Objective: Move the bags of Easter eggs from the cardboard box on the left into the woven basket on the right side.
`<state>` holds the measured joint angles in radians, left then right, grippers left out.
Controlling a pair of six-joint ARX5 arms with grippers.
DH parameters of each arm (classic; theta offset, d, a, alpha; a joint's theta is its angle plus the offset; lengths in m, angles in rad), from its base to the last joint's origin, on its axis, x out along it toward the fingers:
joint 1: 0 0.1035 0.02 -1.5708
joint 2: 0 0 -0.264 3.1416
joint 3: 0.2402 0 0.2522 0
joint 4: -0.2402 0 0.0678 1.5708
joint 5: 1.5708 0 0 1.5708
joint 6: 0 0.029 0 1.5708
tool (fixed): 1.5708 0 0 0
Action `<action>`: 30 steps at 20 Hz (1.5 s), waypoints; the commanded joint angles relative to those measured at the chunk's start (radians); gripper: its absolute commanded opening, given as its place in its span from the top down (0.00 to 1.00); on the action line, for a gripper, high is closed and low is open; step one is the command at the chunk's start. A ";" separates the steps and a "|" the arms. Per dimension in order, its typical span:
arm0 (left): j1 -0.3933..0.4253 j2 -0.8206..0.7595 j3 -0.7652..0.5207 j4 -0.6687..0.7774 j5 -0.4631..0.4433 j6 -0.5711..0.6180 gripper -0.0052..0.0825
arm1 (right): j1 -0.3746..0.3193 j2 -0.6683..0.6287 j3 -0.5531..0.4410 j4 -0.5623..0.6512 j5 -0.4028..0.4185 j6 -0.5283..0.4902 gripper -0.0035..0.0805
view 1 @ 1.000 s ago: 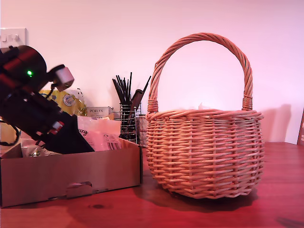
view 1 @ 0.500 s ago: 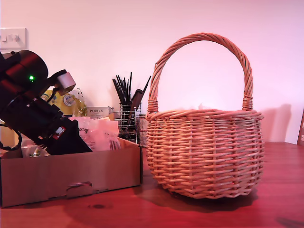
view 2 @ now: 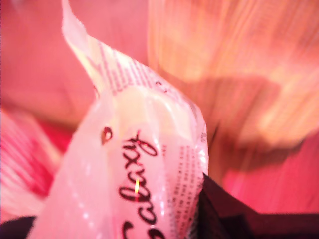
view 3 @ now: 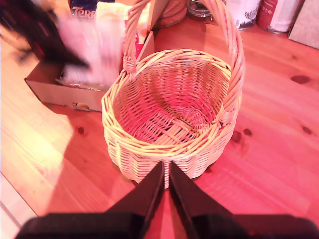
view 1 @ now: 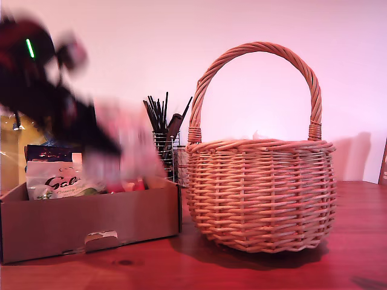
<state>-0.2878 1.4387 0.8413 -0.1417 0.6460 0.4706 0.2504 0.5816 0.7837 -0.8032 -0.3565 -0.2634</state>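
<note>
At the exterior view's left, our first claw [view 1: 112, 145], a dark blur, is clamped on a white glossy "Galaxy" candy pouch [view 2: 134, 189] above the low brown cardboard box [view 1: 91, 223]. To the right, the round tan wicker basket [view 1: 260, 193] stands on the wooden counter [view 1: 254, 272]. Our second claw [view 3: 166, 172] hangs above the basket, tips together.

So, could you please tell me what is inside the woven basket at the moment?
Nothing yet: the second wrist view looks down into the woven basket and shows only its bare woven floor. The near inner wall is hidden by the rim. The Galaxy bag is held outside it.
</note>
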 commanded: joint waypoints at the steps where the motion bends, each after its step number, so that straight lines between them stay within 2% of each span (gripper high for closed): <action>1: -0.014 -0.063 0.010 -0.026 0.011 -0.003 0.92 | 0.005 -0.002 0.017 0.007 0.000 -0.007 0.97; 5: -0.079 -0.198 0.010 -0.062 0.084 -0.037 0.92 | 0.005 -0.002 0.017 0.006 0.000 -0.007 0.97; 7: -0.164 -0.216 0.010 -0.059 0.106 -0.056 0.92 | 0.005 -0.002 0.017 0.006 0.000 -0.007 0.97; 10: -0.309 -0.186 0.010 0.016 0.082 -0.065 0.94 | 0.005 -0.002 0.017 0.005 0.000 -0.007 0.97; 15: -0.493 -0.043 0.011 0.339 -0.154 -0.081 0.94 | 0.005 -0.002 0.017 -0.026 0.000 -0.006 0.97; 20: -0.554 0.157 0.013 0.612 -0.394 -0.040 0.94 | 0.005 -0.005 0.017 -0.024 0.000 -0.008 0.97; 23: -0.561 0.211 0.016 0.643 -0.458 -0.040 0.93 | 0.005 -0.005 0.017 -0.024 0.000 -0.017 0.97; 25: -0.566 0.211 0.017 0.639 -0.481 -0.040 0.81 | 0.005 -0.005 0.017 -0.024 -0.001 -0.018 0.97; 28: -0.566 0.211 0.019 0.670 -0.504 -0.045 0.49 | 0.005 -0.005 0.017 -0.025 -0.001 -0.018 0.97; 30: -0.573 0.211 0.021 0.669 -0.491 -0.046 0.46 | 0.005 -0.005 0.017 -0.025 -0.001 -0.018 0.97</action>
<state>-0.8528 1.6573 0.8581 0.5140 0.1505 0.4255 0.2504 0.5808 0.7837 -0.8330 -0.3565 -0.2790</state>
